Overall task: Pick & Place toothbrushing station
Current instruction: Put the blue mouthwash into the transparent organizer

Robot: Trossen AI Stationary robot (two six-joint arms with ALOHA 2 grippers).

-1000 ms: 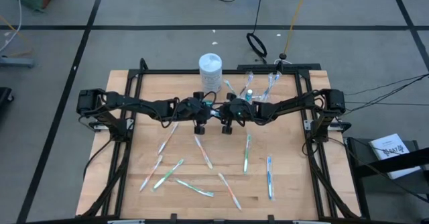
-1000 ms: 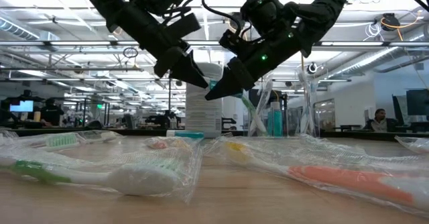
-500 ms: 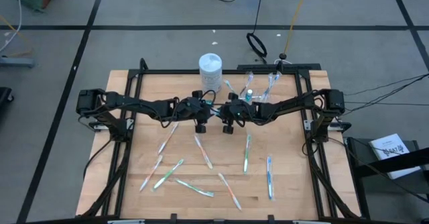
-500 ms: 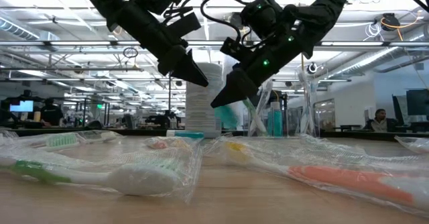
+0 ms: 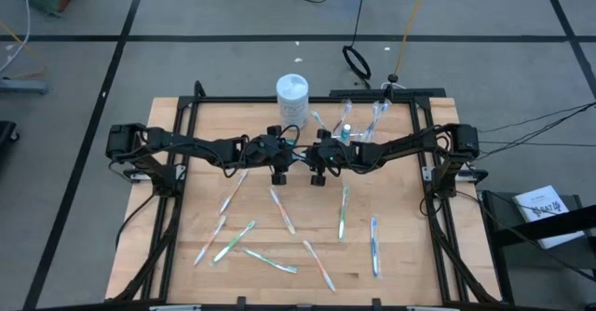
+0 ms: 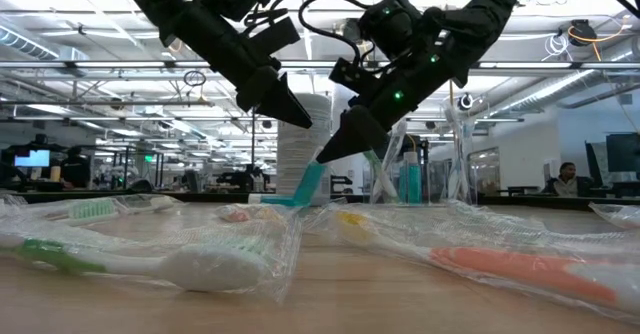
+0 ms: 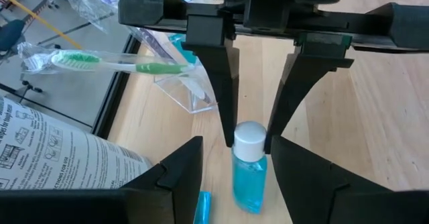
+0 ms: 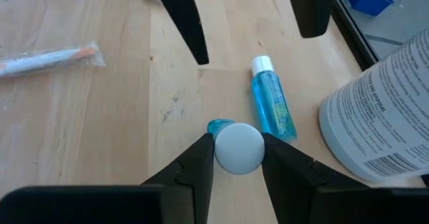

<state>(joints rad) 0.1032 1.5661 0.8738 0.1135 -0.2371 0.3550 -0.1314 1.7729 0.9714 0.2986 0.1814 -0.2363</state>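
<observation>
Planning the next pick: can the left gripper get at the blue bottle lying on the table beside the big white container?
Probably yes. The left gripper is open and empty near the lying bottle, which nothing covers. The right gripper, shut on another bottle, crowds it closely.

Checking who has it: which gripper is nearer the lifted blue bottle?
Right. The right gripper has its fingers clamped on the cap of the lifted bottle. The left gripper hangs just beside and above it, fingers open, not touching.
</observation>
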